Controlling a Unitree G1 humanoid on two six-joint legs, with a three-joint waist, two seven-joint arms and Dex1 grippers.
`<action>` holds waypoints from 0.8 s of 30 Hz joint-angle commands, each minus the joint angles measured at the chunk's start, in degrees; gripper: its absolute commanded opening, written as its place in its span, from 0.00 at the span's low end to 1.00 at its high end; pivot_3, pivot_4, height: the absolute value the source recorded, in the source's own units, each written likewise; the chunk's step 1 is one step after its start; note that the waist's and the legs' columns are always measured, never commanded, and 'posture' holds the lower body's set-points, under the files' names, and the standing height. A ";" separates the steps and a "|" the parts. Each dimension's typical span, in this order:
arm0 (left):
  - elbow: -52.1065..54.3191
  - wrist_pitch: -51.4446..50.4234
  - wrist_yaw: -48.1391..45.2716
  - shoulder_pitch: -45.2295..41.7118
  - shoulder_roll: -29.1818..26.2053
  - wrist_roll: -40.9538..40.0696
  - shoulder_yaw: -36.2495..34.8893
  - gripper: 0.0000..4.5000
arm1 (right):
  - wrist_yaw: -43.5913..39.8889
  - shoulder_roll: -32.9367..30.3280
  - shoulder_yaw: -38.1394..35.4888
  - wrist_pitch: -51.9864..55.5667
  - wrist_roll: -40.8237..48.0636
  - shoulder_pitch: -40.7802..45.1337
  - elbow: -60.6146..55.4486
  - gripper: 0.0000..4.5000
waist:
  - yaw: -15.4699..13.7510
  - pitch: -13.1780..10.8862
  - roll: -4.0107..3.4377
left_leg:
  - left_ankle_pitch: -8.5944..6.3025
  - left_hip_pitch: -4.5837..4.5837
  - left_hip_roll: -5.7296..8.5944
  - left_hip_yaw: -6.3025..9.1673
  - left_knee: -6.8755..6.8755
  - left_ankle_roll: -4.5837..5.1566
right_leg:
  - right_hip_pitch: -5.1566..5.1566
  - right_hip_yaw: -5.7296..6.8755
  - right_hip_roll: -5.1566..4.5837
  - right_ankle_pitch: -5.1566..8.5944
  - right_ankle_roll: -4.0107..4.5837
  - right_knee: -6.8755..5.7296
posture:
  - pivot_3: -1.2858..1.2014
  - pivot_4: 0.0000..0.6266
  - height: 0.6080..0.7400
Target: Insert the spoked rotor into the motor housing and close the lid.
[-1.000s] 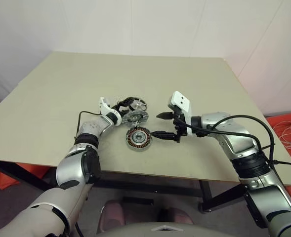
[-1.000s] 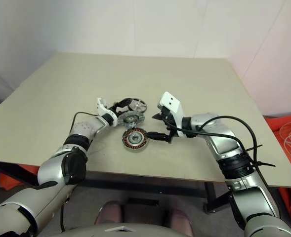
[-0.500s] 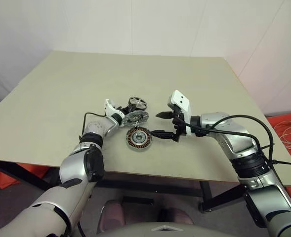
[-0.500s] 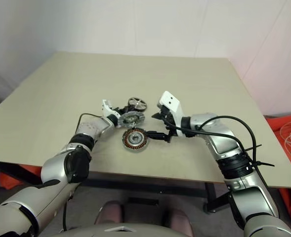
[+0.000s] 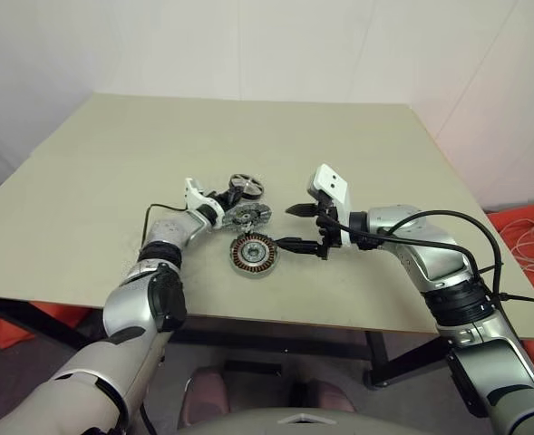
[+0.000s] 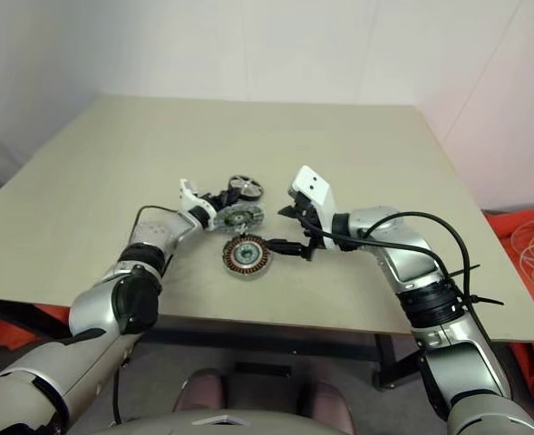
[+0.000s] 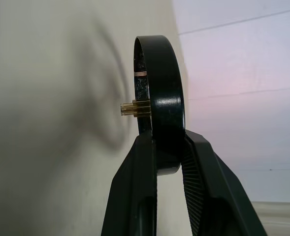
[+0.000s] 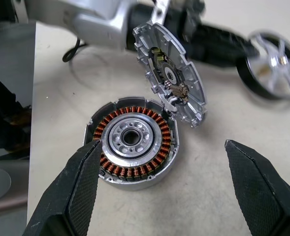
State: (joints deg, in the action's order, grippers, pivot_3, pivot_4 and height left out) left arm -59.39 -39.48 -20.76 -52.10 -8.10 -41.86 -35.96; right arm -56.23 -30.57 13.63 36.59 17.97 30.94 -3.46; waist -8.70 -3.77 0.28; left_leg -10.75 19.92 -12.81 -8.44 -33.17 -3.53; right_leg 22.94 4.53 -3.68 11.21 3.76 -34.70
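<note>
Currently the left gripper (image 7: 167, 147) clamps the spoked rotor (image 5: 246, 186) by its rigid black rim; spokes look delicate. Right gripper (image 5: 291, 227), spread wide, flanks the motor housing (image 5: 253, 253) at 3 o'clock.

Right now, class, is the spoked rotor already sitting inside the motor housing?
No: the left gripper holds the spoked rotor by its rim, apart from the motor housing, whose copper windings lie uncovered.

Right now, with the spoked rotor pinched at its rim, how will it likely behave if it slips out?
The spoked rotor looks rigid: black rim, metal spokes. Being held roughly flat by the left tool, it would probably drop onto the table. The rim's glossy surface suggests it may be slippery.
</note>
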 commanded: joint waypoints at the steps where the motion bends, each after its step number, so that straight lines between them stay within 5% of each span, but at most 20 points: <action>1: 11.05 -6.15 0.10 3.15 -1.55 -3.76 -0.64 0.09 | -0.78 0.01 -1.32 -1.57 0.57 1.93 -0.84 1.00 | 0.06 0.00 0.00 | 0.00 0.00 0.00 0.00 0.00 0.00 | 0.01 0.00 0.00 -0.01 0.02 0.00 | 0.52 0.00 1.00; 12: 47.10 -30.97 8.36 21.88 -8.74 -20.44 -5.84 0.09 | -2.84 -0.21 -1.06 -3.19 0.25 2.14 0.43 1.00 | 0.35 0.00 -0.01 | -0.02 0.00 -0.02 -0.02 -0.03 0.02 | 0.06 0.00 -0.01 -0.01 0.06 -0.03 | 0.52 0.00 1.00; 19: 59.65 -40.63 12.02 31.77 -15.23 -37.51 -10.21 0.09 | -4.08 -1.05 -0.69 -4.76 -0.60 1.80 1.47 1.00 | 0.39 0.00 -0.01 | -0.04 -0.18 -0.02 -0.02 -0.08 0.04 | 0.03 -0.01 0.01 0.16 -0.25 -0.04 | 0.52 0.00 1.00; 24: 64.90 -39.27 17.97 42.07 -19.10 -57.09 -6.07 0.09 | -5.88 -1.84 -0.78 -6.78 -0.77 0.67 1.56 1.00 | 0.55 0.00 0.00 | -0.04 -0.20 -0.03 -0.02 -0.13 0.04 | -0.01 -0.01 0.03 0.17 -0.26 -0.05 | 0.52 0.00 1.00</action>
State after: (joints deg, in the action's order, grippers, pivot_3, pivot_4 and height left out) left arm 2.33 -79.59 -4.29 -11.80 -25.66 -91.36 -43.62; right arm -61.29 -31.55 13.77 31.60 17.11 31.38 -1.40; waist -8.15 -3.77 0.28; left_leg -10.79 19.73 -12.85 -8.46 -33.29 -3.48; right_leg 22.93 4.51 -3.64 11.38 3.49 -34.75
